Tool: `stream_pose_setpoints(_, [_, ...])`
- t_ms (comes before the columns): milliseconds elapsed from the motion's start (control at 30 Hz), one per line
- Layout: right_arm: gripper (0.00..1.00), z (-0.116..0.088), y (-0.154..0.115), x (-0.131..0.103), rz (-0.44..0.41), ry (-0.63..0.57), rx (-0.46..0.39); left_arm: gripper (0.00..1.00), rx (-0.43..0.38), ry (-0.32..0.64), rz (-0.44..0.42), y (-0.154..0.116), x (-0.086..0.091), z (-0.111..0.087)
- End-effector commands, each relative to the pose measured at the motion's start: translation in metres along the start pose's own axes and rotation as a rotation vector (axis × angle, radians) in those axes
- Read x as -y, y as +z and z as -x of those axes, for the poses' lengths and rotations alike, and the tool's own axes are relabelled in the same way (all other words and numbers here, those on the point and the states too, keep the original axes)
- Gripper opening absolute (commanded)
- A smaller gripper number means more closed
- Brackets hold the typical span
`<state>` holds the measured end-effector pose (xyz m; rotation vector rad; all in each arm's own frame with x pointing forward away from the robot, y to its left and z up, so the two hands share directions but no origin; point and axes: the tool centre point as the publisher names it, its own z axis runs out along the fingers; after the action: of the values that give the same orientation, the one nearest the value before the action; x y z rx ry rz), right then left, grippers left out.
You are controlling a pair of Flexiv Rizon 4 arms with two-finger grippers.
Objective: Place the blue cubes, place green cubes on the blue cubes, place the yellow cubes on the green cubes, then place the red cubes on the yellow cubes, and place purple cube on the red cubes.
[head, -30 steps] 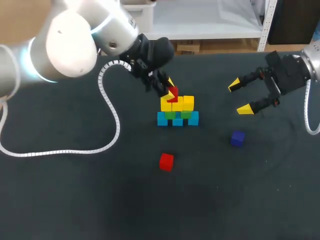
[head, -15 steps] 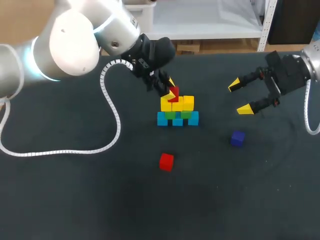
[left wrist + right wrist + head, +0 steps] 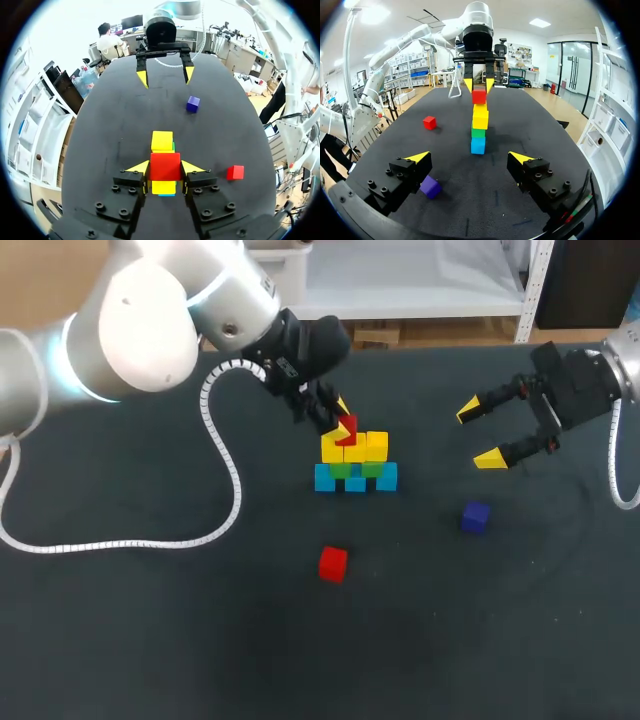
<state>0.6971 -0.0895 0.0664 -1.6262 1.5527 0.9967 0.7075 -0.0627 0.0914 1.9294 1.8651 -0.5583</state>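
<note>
- Our left arm (image 3: 150, 330) ends above the stack, and the left jaws are clamped on a small red cube (image 3: 165, 166), one yellow tip against each side face
- The cube is held level and square on the yellow cubes (image 3: 355, 448), towards the stack's left end in the head view
- Below are green cubes (image 3: 342, 470) on a row of blue cubes (image 3: 355, 483); the row's long axis runs across the worktop (image 3: 150, 640) towards our right arm (image 3: 575, 385)
- The right jaws are spread wide, well apart from the stack
- A second red cube (image 3: 333, 563) and a purple cube (image 3: 476, 517) sit loose on the worktop
</note>
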Motion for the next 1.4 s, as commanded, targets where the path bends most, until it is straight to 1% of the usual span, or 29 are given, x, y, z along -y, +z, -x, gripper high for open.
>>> stream_pose_setpoints(33, [1.00, 0.000, 0.000, 0.000, 0.000, -0.001, 0.001, 0.03, -0.001, 0.000, -0.004, 0.001, -0.001, 0.000])
stream_pose_setpoints(133, [1.00, 0.000, 0.000, 0.000, 0.000, -0.001, 0.001, 0.04, -0.001, -0.002, -0.004, 0.002, -0.001, -0.001])
stream_pose_setpoints(267, [1.00, 0.000, 0.000, 0.000, 0.000, -0.001, 0.001, 0.07, -0.002, 0.000, -0.005, 0.002, -0.001, -0.001])
stream_pose_setpoints(400, [1.00, 0.000, 0.000, 0.000, 0.000, -0.001, 0.001, 0.15, -0.002, -0.001, -0.006, 0.002, -0.001, -0.001])
stream_pose_setpoints(600, [1.00, 0.000, 0.000, 0.000, 0.000, -0.001, 0.001, 0.23, -0.001, -0.005, -0.007, 0.003, -0.001, -0.001])
stream_pose_setpoints(833, [1.00, 0.000, 0.000, 0.000, 0.000, -0.001, 0.001, 0.39, -0.001, -0.007, -0.008, 0.002, -0.002, -0.002])
stream_pose_setpoints(933, [1.00, 0.000, 0.000, 0.000, 0.000, -0.001, 0.001, 0.41, 0.000, -0.008, -0.009, 0.003, -0.002, -0.002])
stream_pose_setpoints(1033, [1.00, 0.000, 0.000, 0.000, 0.000, -0.001, 0.001, 0.47, 0.000, -0.007, -0.010, 0.003, -0.002, -0.002])
stream_pose_setpoints(1133, [1.00, 0.000, 0.000, 0.000, 0.000, -0.001, 0.001, 0.47, 0.001, -0.008, -0.009, 0.003, -0.002, -0.002])
stream_pose_setpoints(1200, [1.00, 0.000, 0.000, 0.000, 0.000, -0.001, 0.001, 0.51, 0.002, -0.008, -0.009, 0.003, -0.002, -0.002])
stream_pose_setpoints(1233, [1.00, 0.000, 0.000, 0.000, 0.000, -0.001, 0.001, 0.78, 0.002, -0.007, -0.008, 0.002, -0.002, -0.002])
stream_pose_setpoints(1267, [1.00, 0.000, 0.000, 0.000, 0.000, -0.001, 0.001, 1.00, 0.001, -0.006, -0.006, 0.001, -0.003, -0.002])
stream_pose_setpoints(1400, [1.00, 0.000, 0.000, 0.000, 0.000, -0.001, 0.001, 1.00, 0.034, 0.019, 0.028, -0.008, -0.003, -0.001])
